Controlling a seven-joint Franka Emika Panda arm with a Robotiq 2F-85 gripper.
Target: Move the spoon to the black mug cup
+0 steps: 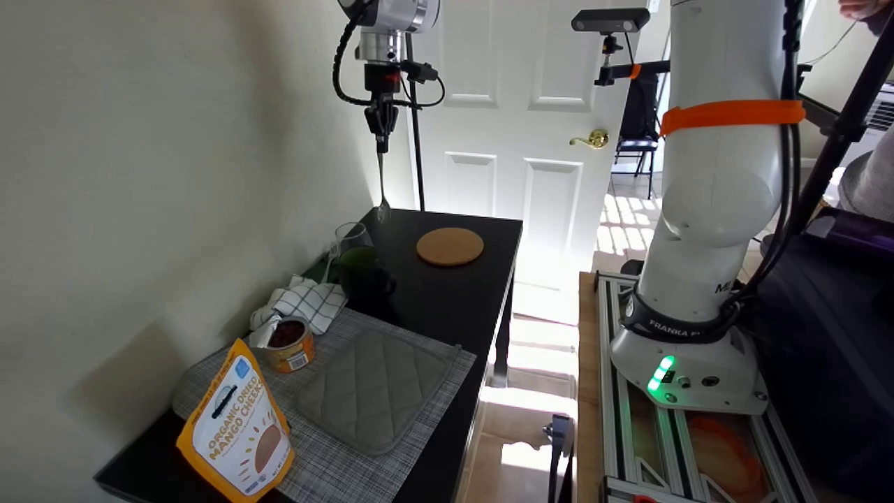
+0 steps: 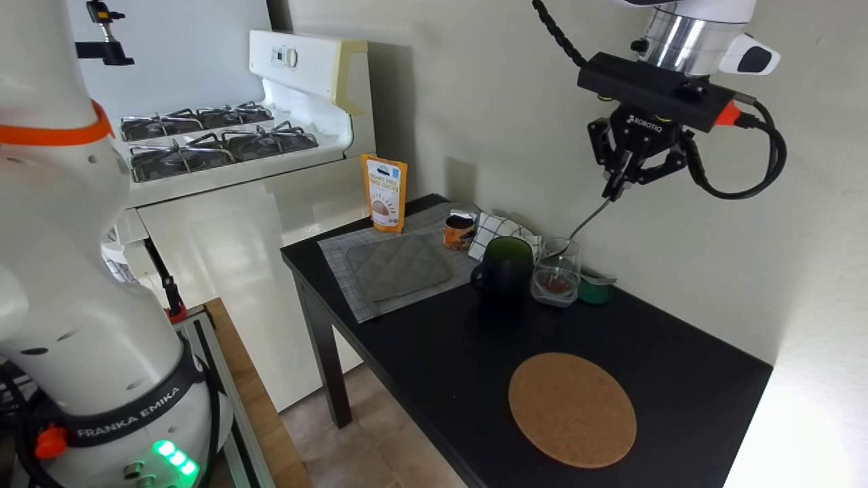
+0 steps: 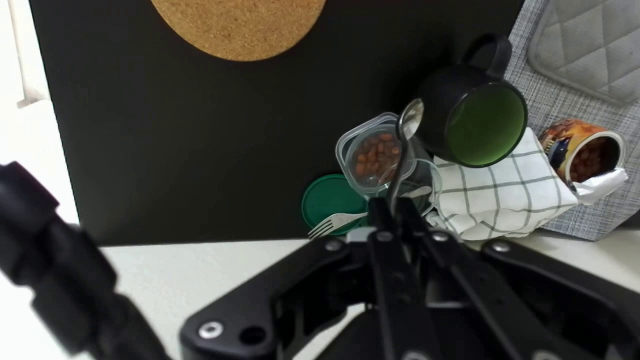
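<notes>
The spoon [image 3: 401, 150] is thin, long and silver; it also shows in both exterior views [image 1: 382, 185] [image 2: 588, 220]. My gripper [image 3: 393, 207] is shut on its handle, with the bowl end hanging down and clear of the table. The gripper also shows in both exterior views [image 1: 382, 145] [image 2: 615, 191]. The black mug [image 3: 442, 107], green inside, stands upright on the black table; it shows in both exterior views [image 1: 367, 283] [image 2: 502, 278]. In the wrist view the spoon's bowl overlaps the mug's outer left side. The spoon is above and apart from the mug.
A clear glass [image 2: 571, 254] and a clear container of nuts [image 3: 367, 155] stand beside the mug. A green lid [image 3: 325, 197], fork [image 3: 335, 221], checked towel [image 3: 495, 195], can [image 2: 459, 234], grey pot holder [image 2: 400, 268], orange bag [image 2: 385, 193] and cork disc [image 2: 573, 410] are also there.
</notes>
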